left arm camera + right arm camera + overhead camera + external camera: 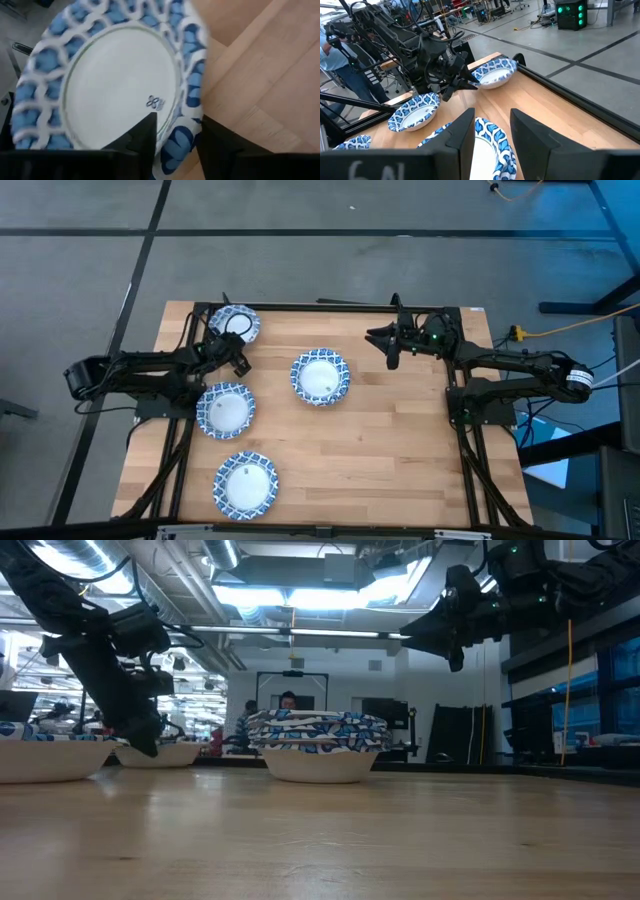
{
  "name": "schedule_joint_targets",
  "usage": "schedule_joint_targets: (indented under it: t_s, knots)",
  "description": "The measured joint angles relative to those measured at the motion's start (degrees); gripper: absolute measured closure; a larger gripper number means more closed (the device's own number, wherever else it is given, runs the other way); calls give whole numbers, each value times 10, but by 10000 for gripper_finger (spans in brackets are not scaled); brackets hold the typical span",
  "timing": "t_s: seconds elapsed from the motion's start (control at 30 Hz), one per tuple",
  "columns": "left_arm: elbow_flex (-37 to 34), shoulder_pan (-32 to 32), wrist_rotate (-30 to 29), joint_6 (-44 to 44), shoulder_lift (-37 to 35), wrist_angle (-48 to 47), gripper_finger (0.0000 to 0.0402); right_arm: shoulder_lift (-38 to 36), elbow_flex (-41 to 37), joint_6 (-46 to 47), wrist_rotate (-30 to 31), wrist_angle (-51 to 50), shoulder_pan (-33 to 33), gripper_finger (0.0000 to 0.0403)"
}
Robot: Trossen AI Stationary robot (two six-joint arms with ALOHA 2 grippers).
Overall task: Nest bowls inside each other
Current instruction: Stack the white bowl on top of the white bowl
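Observation:
Blue-and-white patterned bowls sit at four spots on the wooden table. A nested stack of several (320, 376) stands mid-table, also seen in the low view (315, 730). Single bowls rest at the far left (235, 323), the left (226, 408) and the near left (245, 484). My left gripper (240, 360) is open at the near rim of the far-left bowl (115, 85). My right gripper (385, 342) is open and empty. It hangs high above the table, right of the stack (487, 145). My left gripper (177, 120) stands astride the far-left bowl's rim (177, 145), slanting down from the near side. One finger (145, 135) is inside the bowl and the other (215, 145) outside. Whether either finger touches the rim I cannot tell. The bowl rests on the table.
Black frame rails (330, 306) run along the table's far edge and sides. The right half of the tabletop (400, 440) is bare wood. People (288, 700) and equipment show in the room beyond the far edge.

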Motion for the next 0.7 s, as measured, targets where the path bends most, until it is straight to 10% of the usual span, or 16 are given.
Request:
schedule_joint_targets:
  t_s: [0.3,0.7]
  knots:
    - [5,0,-1,-10,-9,1,390,0,0,0,0,-1,0,277]
    - [179,-21,92,0,-11,-141,400,0,0,2,0,-4,0,277]
